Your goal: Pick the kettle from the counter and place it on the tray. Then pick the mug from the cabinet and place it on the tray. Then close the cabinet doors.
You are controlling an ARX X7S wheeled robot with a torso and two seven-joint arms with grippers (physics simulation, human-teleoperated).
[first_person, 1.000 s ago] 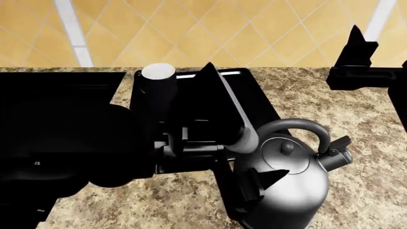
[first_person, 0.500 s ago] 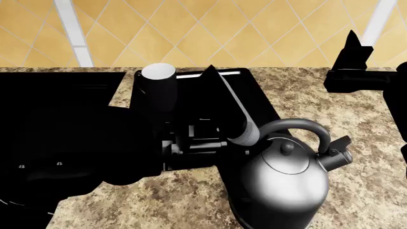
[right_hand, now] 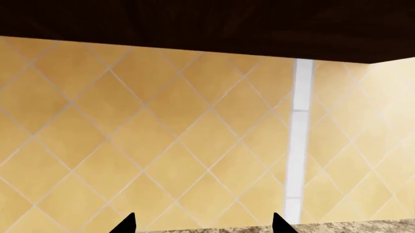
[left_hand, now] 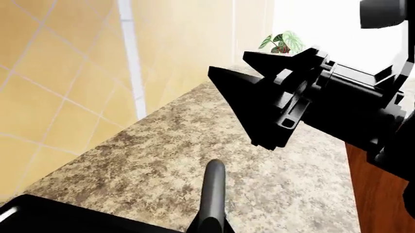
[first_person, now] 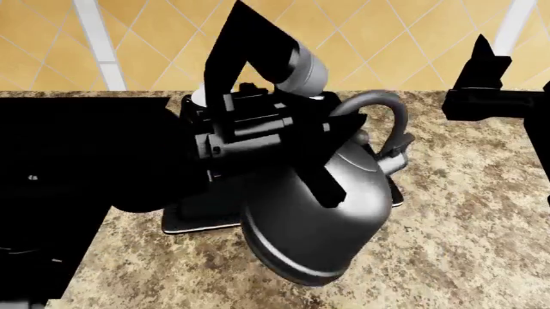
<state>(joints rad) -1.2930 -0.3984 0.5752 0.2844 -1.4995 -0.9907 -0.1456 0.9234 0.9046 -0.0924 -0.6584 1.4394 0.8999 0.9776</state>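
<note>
Well away from the tiled wall, I have the kettle raised and tilted over the tray, so I judge this is the carry onto it. My left gripper looks clamped on the kettle by its handle, though its own bulk hides the contact, so I read that as likely rather than certain. Holding it high keeps the base clear of the tray's rim. Behind the arm only a sliver of the mug shows at the tray's back edge. My right gripper waits over the counter's right end, parked; its wrist camera shows two finger tips apart, holding nothing.
</note>
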